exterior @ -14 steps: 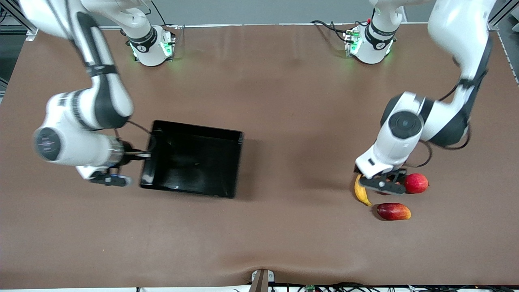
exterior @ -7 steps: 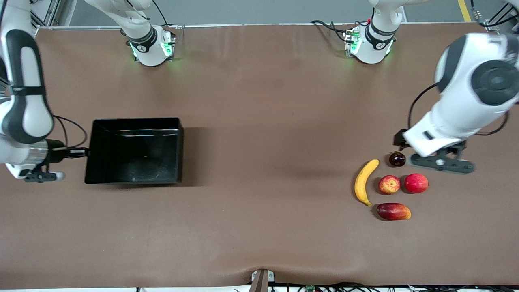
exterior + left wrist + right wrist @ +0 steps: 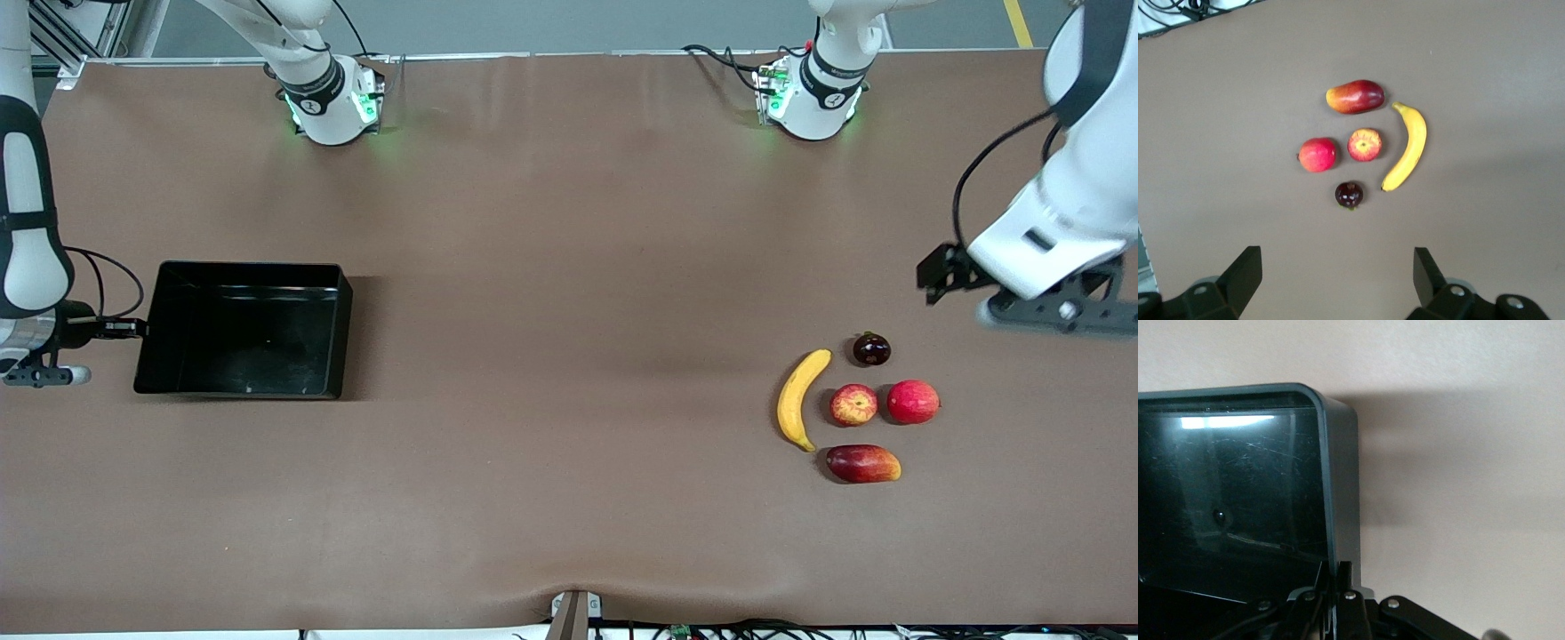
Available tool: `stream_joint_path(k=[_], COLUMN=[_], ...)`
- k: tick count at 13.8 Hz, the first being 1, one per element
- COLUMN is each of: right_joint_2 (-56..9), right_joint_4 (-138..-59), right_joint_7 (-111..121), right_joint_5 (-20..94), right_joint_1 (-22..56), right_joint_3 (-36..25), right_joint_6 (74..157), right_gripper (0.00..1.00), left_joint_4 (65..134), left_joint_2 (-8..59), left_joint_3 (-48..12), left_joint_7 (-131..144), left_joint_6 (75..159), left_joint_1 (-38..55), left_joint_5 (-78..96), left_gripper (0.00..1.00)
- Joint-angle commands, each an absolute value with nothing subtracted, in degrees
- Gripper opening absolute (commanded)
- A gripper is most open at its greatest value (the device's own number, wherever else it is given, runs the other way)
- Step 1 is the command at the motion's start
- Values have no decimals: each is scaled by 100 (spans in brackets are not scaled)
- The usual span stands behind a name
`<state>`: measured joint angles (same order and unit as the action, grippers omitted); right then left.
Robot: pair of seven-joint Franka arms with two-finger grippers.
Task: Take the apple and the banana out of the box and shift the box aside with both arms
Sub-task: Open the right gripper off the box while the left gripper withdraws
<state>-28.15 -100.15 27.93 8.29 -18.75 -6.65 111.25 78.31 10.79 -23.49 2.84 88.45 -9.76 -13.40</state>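
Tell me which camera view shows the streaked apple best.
The left wrist view: the apple sits near mid-picture, seen from above, its yellow streaks plain, ringed by the other fruits. The front view shows the apple smaller, beside the banana. The right wrist view shows only the black box, no apple.

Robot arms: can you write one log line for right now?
right gripper: shut on box rim | left gripper: open above fruits | banana, apple: on table

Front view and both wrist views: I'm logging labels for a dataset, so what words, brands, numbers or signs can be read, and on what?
None can be read.
Dark band on each arm base: small white marking, too small to read.
Shallow glossy black plastic bin, long yellow banana and small streaked apple: no lettering visible.
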Motion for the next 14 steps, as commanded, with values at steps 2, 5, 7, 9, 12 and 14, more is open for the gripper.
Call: stream_joint_path(k=[2, 5, 7, 9, 12, 14], right_joint_2=[-2777, -2795, -2839, -2830, -2821, -2813], right_joint_4=[-10335, -10336, -10187, -9828, -9125, -8782], right_joint_7=[2971, 2971, 3084, 3417, 4198, 4245], right_joint_5=[800, 809, 817, 826, 826, 835], right_joint_1=[-2057, -2065, -1969, -1811, -1417, -1179], right_joint_3=[-519, -510, -492, -483, -483, -483], right_joint_6=[11284, 11250, 11136, 10944, 10705, 10714], right_gripper=[0, 89, 100, 100, 100, 100], left_joint_4=[7945, 7954, 7954, 8042, 8060, 8060], left_joint_2=[608, 405, 352, 290, 290, 281], left_joint_3=[-2356, -2347, -2347, -2338, -2320, -2329], left_joint_7=[-114, -123, -123, -106, -79, -79], left_joint_6=[8500, 8324, 8218, 8218, 8261, 8271], left_joint_1=[-1353, -1362, -1362, -1362, -1406, -1573], left_joint_5=[-801, -756, -712, -668, -668, -572], left_gripper=[100, 100, 100, 100, 100, 100])
